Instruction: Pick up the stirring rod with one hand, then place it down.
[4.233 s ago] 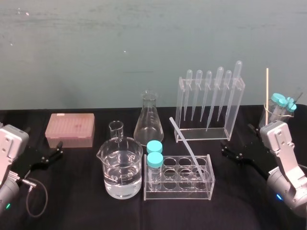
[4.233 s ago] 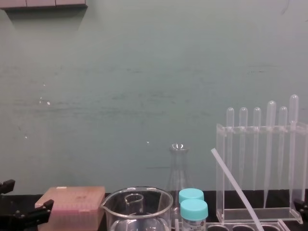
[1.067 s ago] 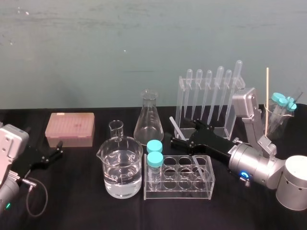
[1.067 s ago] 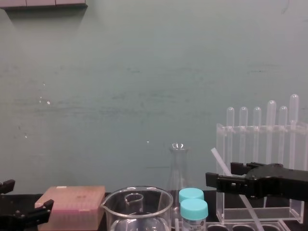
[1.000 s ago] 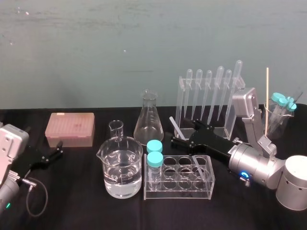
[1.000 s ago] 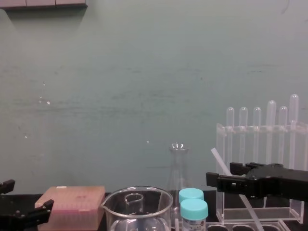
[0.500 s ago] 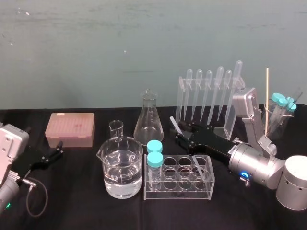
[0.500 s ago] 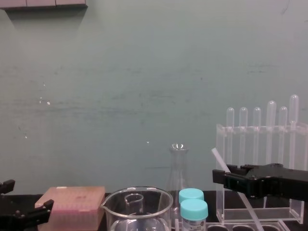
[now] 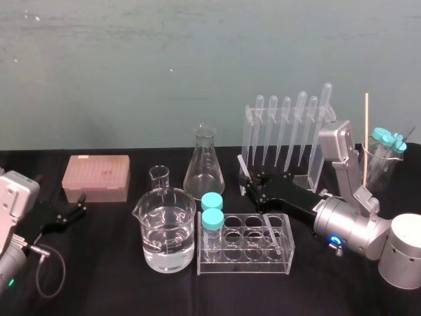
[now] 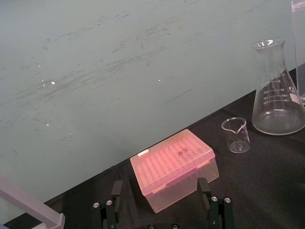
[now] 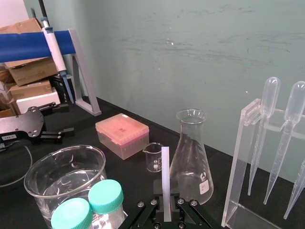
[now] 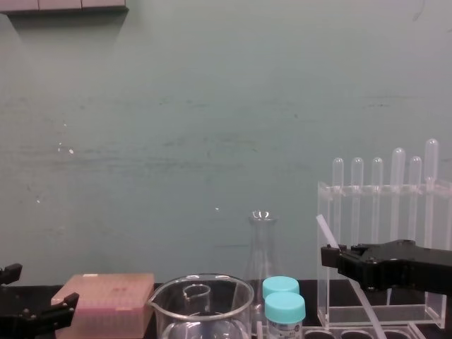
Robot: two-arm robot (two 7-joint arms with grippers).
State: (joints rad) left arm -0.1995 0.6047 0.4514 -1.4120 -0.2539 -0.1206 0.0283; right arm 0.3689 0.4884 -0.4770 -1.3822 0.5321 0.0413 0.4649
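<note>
The stirring rod [image 9: 242, 166] is a thin translucent-white stick that leans up and to the left, its lower end standing in the clear tube rack [image 9: 245, 258]. My right gripper [image 9: 250, 185] reaches in from the right and is shut on the rod's upper part. In the right wrist view the rod [image 11: 165, 179] stands upright between the closed black fingers [image 11: 157, 208]. From the chest the rod's top [image 12: 324, 229] sticks out above the right gripper [image 12: 330, 256]. My left gripper [image 9: 74, 211] is parked at the left table edge, open and holding nothing, with its fingers [image 10: 116, 190] wide apart.
A beaker of water [image 9: 164, 230] stands left of the rack and two blue-capped tubes [image 9: 212, 217] stand in the rack's left end. Behind are a small beaker [image 9: 160, 178], a conical flask [image 9: 204, 164], a pink tip box [image 9: 97, 176] and a pipette stand [image 9: 286, 141]. A beaker of tubes [image 9: 385, 155] sits far right.
My right gripper's fingers have closed onto the stirring rod. The rod's top has shifted slightly right and stands a little more upright. The left arm has not moved.
</note>
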